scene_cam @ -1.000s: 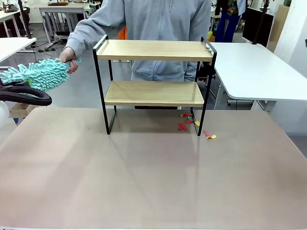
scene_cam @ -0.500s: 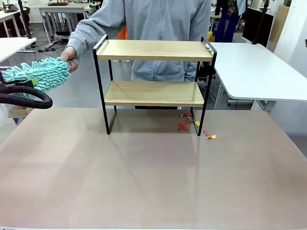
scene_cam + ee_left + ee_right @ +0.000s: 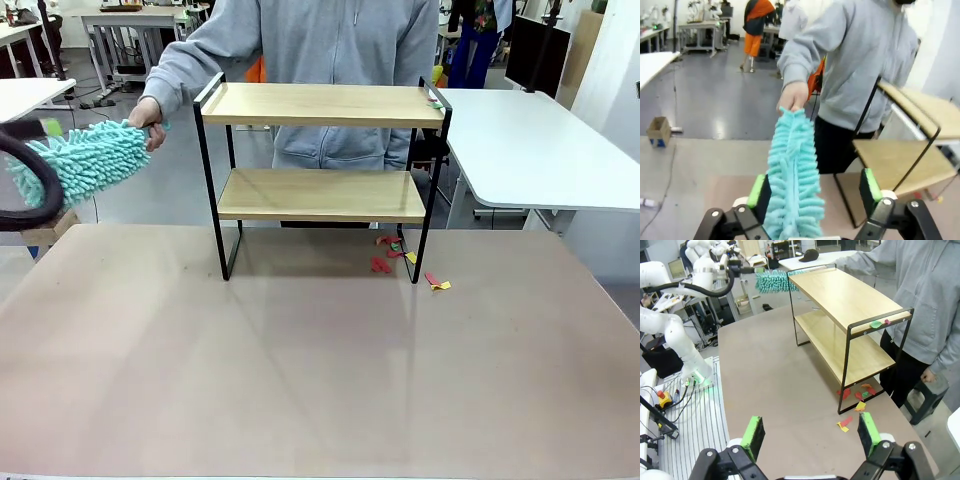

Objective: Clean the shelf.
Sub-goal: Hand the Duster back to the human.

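Observation:
The shelf [image 3: 320,105] stands at the table's far side, two light boards in a black frame; it also appears in the right wrist view [image 3: 845,295] and the left wrist view [image 3: 920,105]. A person's hand [image 3: 148,112] holds a teal fluffy duster [image 3: 90,160] out to the left of it. My left gripper [image 3: 813,187] is open with the duster [image 3: 795,165] lying between its fingers, close against the left pad [image 3: 757,190]. My right gripper [image 3: 810,437] hangs open above the table, holding nothing. Coloured paper scraps [image 3: 434,100] lie on the top board's right end.
More red, yellow and green scraps [image 3: 385,255] lie on the brown table [image 3: 300,380] under and beside the shelf's right leg. A white table [image 3: 530,150] stands to the right. The person stands right behind the shelf.
The duster has tilted slightly, its left end lower. The left arm's black cable at the picture's left edge has swung from lying flat to arching upward. The person's hand still holds the duster.

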Controlling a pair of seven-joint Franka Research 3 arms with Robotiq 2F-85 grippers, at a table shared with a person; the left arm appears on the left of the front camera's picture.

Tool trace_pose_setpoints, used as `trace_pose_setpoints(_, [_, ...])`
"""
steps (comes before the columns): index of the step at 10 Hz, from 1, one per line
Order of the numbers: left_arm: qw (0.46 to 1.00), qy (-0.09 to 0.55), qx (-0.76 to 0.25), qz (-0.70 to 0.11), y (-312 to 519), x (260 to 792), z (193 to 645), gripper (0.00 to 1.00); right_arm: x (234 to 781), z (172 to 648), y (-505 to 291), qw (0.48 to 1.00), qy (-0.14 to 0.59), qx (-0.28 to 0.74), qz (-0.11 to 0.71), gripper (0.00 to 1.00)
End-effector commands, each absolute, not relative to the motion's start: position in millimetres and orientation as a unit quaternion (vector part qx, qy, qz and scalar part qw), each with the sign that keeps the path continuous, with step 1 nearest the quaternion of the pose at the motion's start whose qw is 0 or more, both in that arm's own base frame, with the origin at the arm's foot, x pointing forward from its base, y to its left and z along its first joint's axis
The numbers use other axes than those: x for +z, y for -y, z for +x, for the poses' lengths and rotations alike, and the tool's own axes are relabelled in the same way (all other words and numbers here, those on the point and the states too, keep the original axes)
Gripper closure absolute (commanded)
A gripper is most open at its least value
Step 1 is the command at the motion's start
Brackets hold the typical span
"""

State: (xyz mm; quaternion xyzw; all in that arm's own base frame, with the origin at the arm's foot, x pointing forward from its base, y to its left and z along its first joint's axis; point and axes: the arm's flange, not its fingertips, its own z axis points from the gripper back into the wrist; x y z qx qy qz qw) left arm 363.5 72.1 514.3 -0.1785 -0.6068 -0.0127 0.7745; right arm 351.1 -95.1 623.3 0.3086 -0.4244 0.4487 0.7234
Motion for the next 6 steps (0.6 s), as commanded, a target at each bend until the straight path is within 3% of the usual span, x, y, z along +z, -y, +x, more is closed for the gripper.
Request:
trace_pose_setpoints(1, [0.739,0.624,0.033,-0.251,-108.0,575.5,307.0,0.0,625.4,350.8,96.2,0.723,0.422,0.452,0.307,0.0])
trace_pose_setpoints(4, [0.707,0.639,0.088,-0.29,-165.6,618.5,284.1,0.0,625.4,350.8,96.2,0.723,0.422,0.452,0.307,0.0])
trace_pose_setpoints(6, [0.712,0.631,0.076,-0.299,-193.1,624.3,273.8,0.0,625.4,350.8,96.2,0.723,0.422,0.452,0.307,0.0])
